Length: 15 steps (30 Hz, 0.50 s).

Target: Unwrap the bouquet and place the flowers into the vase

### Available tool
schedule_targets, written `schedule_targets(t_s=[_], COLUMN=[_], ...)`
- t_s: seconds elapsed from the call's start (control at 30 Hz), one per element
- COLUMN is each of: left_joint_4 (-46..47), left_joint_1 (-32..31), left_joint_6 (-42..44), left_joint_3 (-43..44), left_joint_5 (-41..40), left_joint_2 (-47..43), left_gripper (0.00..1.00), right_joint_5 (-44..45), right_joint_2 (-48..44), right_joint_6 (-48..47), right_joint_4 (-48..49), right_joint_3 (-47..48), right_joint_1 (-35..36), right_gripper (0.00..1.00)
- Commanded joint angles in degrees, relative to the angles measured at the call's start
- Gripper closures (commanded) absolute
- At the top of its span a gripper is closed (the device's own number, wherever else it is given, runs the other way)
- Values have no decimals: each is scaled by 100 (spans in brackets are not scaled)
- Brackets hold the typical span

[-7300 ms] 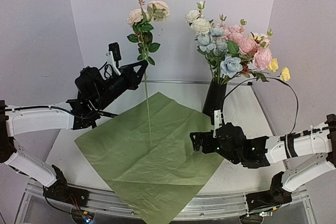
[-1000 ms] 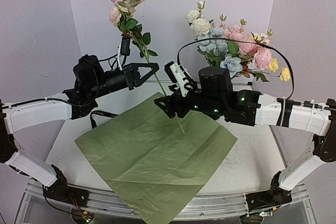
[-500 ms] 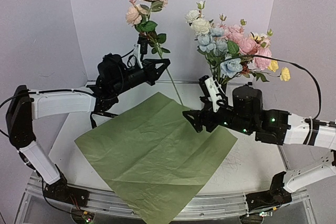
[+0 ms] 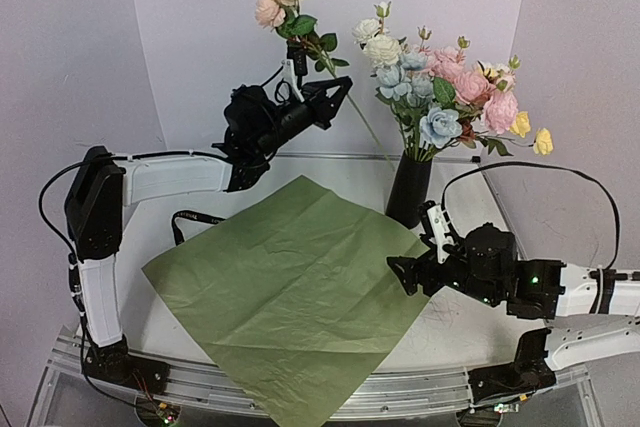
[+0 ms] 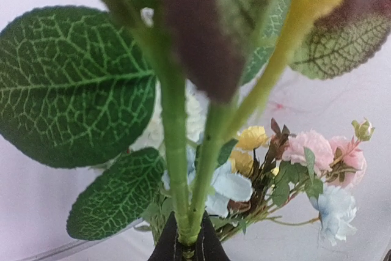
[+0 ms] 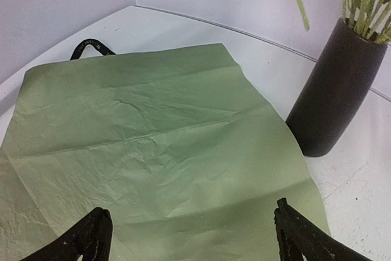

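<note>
The left jaws are clamped on a rose stem (image 4: 302,24), held high and tilted. Its lower end hangs free, near the rim of the black vase (image 4: 408,192) but not inside it. The vase stands on the surface (image 4: 470,212) by the right-hand far edge of the flattened green paper (image 4: 290,287), and it is already crowded with flowers (image 4: 440,87).

That crowding is the risk. The stem's end could glance off the rim or snag in the foliage. A sideways push might tip the slim vase, and the stem's broad leaves may catch too.

The right jaws stand wide apart with nothing between them, low over the paper.

Foliage hides the mouth of the vase from above. The left wrist view is mostly blurred leaves, with the vase out of sight.
</note>
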Motion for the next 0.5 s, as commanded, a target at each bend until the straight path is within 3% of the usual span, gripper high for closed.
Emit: schedule_targets(t_s=[0.0, 0.2, 0.47], left_joint_4=[535, 576, 583], left_joint_1=[-54, -134, -290], left_joint_6=[-147, -66, 468], left_joint_3=[818, 1315, 1711], left_joint_5=[132, 137, -46], left_joint_2=[355, 720, 1105], left_gripper=[100, 100, 100], right_joint_5=[471, 435, 423], right_joint_2=[163, 639, 535], right_joint_6=[385, 475, 394], right_joint_4=[323, 362, 489], right_joint_3=[-79, 12, -39], right_joint_1=[-7, -7, -2], right_gripper=[6, 6, 5])
